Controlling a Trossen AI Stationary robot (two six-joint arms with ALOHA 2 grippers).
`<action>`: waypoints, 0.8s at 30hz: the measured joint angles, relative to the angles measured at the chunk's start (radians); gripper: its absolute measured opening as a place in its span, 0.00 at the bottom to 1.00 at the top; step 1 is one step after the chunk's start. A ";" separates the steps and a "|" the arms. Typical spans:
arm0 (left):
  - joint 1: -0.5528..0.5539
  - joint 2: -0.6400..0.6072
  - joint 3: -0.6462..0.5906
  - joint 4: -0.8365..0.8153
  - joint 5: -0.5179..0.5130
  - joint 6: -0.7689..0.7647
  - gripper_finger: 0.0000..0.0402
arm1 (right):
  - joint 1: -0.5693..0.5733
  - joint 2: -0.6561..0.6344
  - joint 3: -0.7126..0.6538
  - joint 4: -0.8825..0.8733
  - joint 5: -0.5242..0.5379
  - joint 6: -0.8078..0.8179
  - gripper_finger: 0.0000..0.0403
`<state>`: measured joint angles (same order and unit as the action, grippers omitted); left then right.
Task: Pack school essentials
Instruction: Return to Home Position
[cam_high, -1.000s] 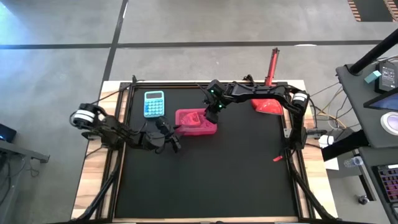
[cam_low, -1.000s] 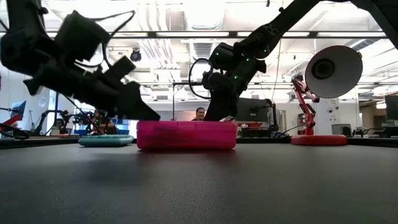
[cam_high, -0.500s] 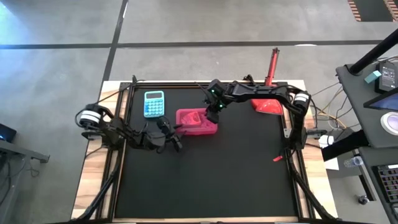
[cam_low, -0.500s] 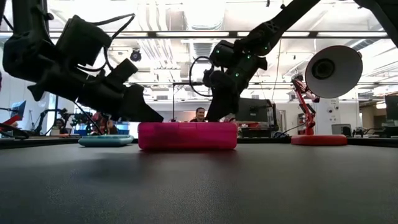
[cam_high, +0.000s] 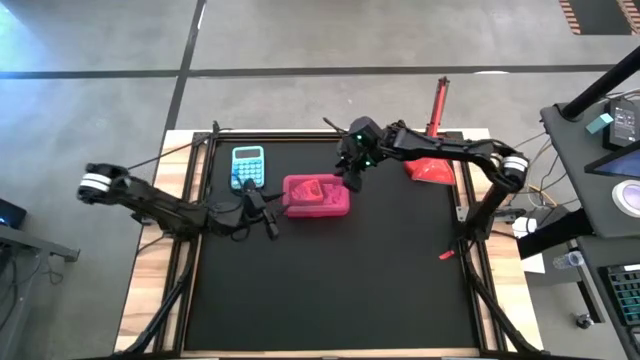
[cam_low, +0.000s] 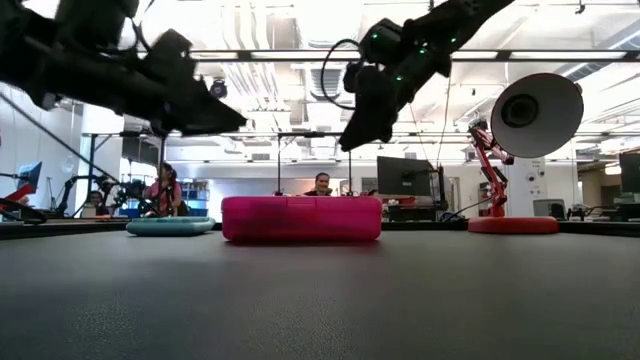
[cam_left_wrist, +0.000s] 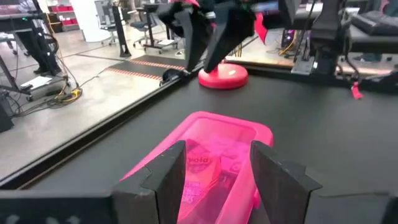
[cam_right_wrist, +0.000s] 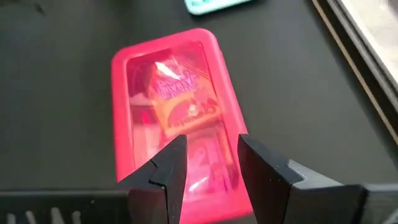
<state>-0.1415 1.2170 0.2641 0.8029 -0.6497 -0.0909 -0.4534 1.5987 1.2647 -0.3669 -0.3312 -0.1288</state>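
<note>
A translucent pink plastic case (cam_high: 317, 196) lies flat on the black table, lid up. Through its lid a printed pack (cam_right_wrist: 180, 102) and other small items show; pens, pencils and scissors cannot be told apart. My left gripper (cam_high: 268, 217) is open and empty, raised above the table off the case's left end; the case shows past its fingers (cam_left_wrist: 217, 180). My right gripper (cam_high: 350, 180) is open and empty, raised above the case's right end, with the case (cam_right_wrist: 174, 118) below it. In the low view both grippers (cam_low: 235, 122) (cam_low: 350, 140) stand clear above the case (cam_low: 300, 218).
A light-blue calculator (cam_high: 247, 166) lies to the far left of the case. A red desk lamp (cam_high: 432, 165) stands at the far right. A small red item (cam_high: 446, 254) lies near the table's right edge. People stand in the room behind (cam_low: 320, 184).
Both grippers have risen from the level of the case to well above it. The left arm has drawn back toward the table's left edge, and the right gripper has gone up and slightly right. The case stays in place.
</note>
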 joint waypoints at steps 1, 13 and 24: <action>-0.003 -0.041 -0.006 -0.030 0.000 0.000 0.41 | 0.000 -0.015 -0.015 0.003 0.014 -0.002 0.33; -0.018 -0.458 -0.010 -0.466 0.001 -0.004 0.41 | 0.004 -0.259 -0.311 0.189 0.048 0.059 0.33; -0.019 -0.687 -0.010 -0.784 0.073 -0.099 0.41 | 0.004 -0.533 -0.599 0.353 0.135 0.171 0.33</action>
<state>-0.1600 0.5297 0.2539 0.0188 -0.5762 -0.1899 -0.4492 1.0658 0.6652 -0.0143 -0.1967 0.0419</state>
